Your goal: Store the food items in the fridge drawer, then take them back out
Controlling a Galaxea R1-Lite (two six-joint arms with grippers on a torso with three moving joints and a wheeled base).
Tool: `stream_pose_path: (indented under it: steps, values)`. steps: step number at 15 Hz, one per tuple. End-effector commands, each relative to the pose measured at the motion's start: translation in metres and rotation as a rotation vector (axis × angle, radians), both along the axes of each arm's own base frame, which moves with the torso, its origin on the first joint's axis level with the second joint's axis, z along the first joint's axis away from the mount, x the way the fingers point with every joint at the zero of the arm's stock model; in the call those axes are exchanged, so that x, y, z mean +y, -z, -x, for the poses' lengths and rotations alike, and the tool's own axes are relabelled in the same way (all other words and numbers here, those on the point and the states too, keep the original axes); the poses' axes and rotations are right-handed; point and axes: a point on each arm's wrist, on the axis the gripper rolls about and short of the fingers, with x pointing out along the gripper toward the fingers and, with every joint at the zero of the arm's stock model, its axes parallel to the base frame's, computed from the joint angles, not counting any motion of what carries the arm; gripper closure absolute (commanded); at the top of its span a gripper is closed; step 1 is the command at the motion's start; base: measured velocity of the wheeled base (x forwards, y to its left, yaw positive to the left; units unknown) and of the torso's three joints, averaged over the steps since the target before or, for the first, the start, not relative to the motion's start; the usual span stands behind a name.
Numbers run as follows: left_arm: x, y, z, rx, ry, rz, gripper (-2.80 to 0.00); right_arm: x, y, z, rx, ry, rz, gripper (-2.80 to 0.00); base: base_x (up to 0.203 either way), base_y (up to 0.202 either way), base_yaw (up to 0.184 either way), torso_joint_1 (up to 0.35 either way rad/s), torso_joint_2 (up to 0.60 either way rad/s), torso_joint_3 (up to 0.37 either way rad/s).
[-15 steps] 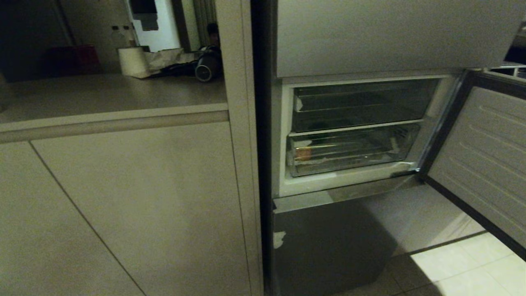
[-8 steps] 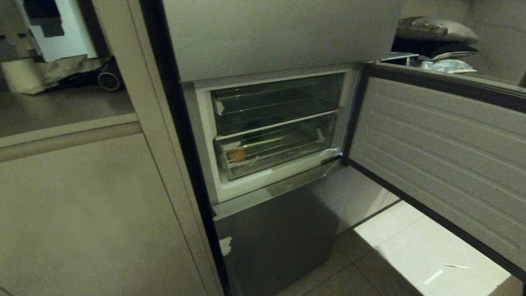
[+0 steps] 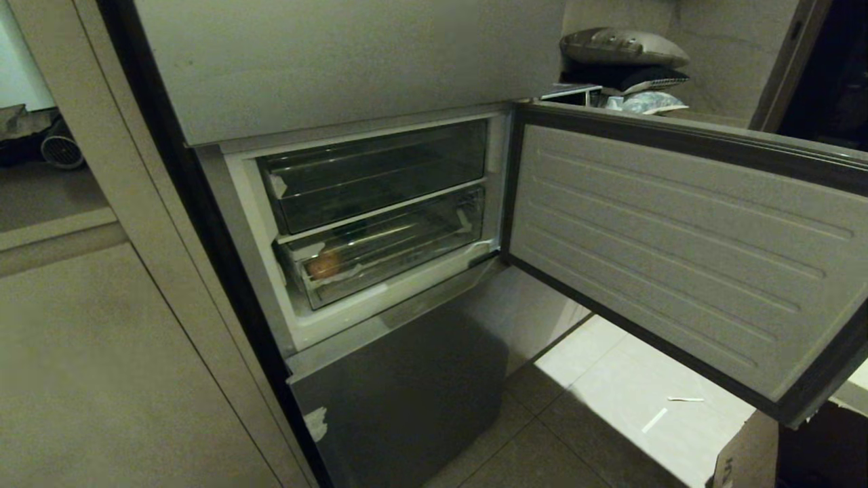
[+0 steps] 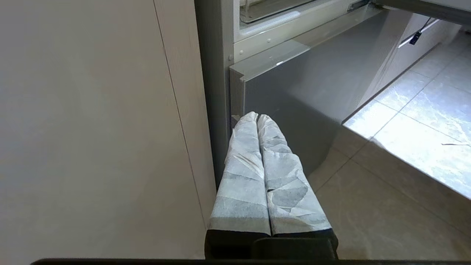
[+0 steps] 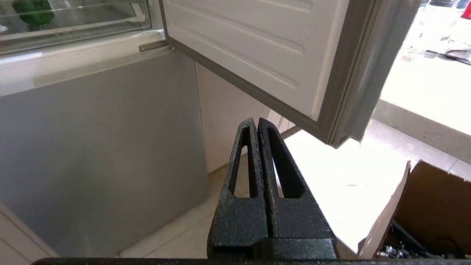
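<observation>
The small round orange-tan food item (image 3: 324, 264) lies at the left end of the wide, shallow clear plastic fridge drawer (image 3: 400, 254), the lower of two bins in the open compartment; the drawer sits pushed in, its stepped front lip facing out and whitish tape scraps at its corners. Above it rests the darker clear upper bin (image 3: 373, 173), also pushed in. A green object (image 5: 33, 13) shows through the clear plastic in the right wrist view; what it is cannot be told.

The step in hand appears to be the approach: neither arm shows in the head view. The left gripper (image 4: 257, 117), its fingers wrapped in pale tape and pressed together, hangs low before the grey steel lower panel (image 3: 407, 386), near the fridge's left edge. The right gripper (image 5: 256, 122), of black textured plastic with its fingers likewise pressed together and holding nothing, hangs low under the free edge of the open white-lined fridge door (image 3: 678, 244).

To do the step well, a gripper would need to rise to the drawer's lip, spread, and draw the drawer out squarely before reaching for the food, since the upper bin leaves little room above it.

The swung-out door bounds the right side, so the right arm has the narrower path. A brown cardboard box (image 5: 430, 206) stands on the pale tiled floor (image 3: 610, 379) close under the door's corner, and beige cabinet panels (image 3: 102, 379) flank the fridge on the left.
</observation>
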Motion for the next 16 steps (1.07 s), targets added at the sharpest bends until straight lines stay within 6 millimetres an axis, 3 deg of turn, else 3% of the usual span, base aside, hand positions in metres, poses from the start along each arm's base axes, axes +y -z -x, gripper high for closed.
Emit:
stream_pose_path:
  steps: [1,6,9,13,16]
  values:
    - [0.000,0.000,0.000,0.001,0.000,0.001,0.00,0.000,0.008,-0.002,0.027,0.000,0.000,0.00,0.000,0.000,0.000,0.000,0.00,0.000]
    - [0.000,0.000,0.000,0.001,0.000,0.001,0.00,0.000,0.000,0.000,-0.001,0.015,-0.001,0.00,0.000,0.000,0.000,0.000,0.00,0.000]
    - [0.000,0.000,0.000,0.001,-0.001,0.001,0.00,-0.001,-0.059,0.013,-0.054,0.053,-0.067,0.00,0.000,0.000,0.000,0.000,0.00,0.000]
    - [0.000,0.000,0.000,0.001,-0.001,0.001,0.00,-0.003,-0.115,-0.028,0.103,0.232,-0.289,0.00,0.000,0.000,0.000,0.000,0.00,0.000]
    - [0.000,0.000,0.000,0.001,0.000,0.000,0.00,-0.022,-0.136,-0.063,0.041,0.531,-0.378,0.00,0.000,0.000,0.000,0.000,0.00,0.000]
